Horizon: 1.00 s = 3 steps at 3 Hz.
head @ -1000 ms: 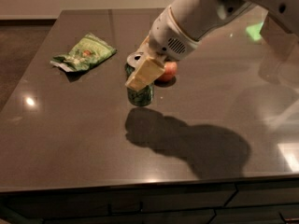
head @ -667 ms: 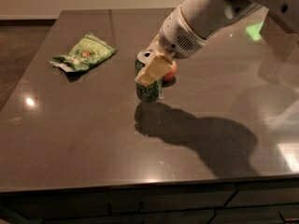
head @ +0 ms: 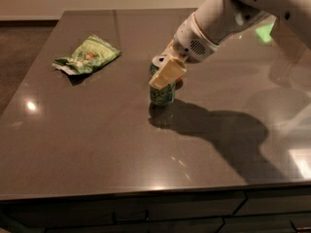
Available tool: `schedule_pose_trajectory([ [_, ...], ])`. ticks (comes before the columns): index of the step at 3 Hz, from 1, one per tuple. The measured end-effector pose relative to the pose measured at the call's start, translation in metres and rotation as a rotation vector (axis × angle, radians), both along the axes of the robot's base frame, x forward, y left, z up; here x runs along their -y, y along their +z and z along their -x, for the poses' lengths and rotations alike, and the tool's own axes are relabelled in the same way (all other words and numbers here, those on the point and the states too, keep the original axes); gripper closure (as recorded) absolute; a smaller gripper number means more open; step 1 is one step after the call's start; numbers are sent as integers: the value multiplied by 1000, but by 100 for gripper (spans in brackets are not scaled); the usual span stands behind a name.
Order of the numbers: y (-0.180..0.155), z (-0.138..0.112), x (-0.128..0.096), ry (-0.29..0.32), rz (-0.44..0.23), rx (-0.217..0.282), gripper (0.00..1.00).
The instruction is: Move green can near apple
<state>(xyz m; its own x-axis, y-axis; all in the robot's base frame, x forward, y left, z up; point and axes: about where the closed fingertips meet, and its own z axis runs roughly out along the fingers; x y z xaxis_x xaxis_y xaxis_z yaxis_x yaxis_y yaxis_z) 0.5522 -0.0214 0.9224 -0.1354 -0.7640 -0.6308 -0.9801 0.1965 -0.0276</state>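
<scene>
Reaching in from the far right corner of the dark glossy table on a white arm. Ending in the gripper, low over the middle of the surface, a little nearer the far edge than the near one. Clamped on the green can: 1 cream finger laid slantwise across the can's front, above the patterned lower half, the 2nd hidden behind the can. Held upright or nearly so, with a silver rim peeping out at the upper left of the finger.

Cannot tell whether resting on the table or held just off it. Directly under the can and stretching toward the near right corner: a broad dark shadow.

Just behind and to the right of the can, touching or almost touching it: the apple, showing only as a dark red sliver past the can's right side.

Well apart from both, toward the far left corner: a crinkled light-green snack bag, lying flat, angled toward the left edge.

Below the near edge of the tabletop: dark drawer fronts.
</scene>
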Motion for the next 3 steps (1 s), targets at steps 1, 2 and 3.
schedule_pose_trajectory([
  [1,-12,-13,20,-53,0,-12,95],
  [2,-13,-17,30,-79,0,-7,71],
  [3,-16,-20,38,-96,0,-5,48],
])
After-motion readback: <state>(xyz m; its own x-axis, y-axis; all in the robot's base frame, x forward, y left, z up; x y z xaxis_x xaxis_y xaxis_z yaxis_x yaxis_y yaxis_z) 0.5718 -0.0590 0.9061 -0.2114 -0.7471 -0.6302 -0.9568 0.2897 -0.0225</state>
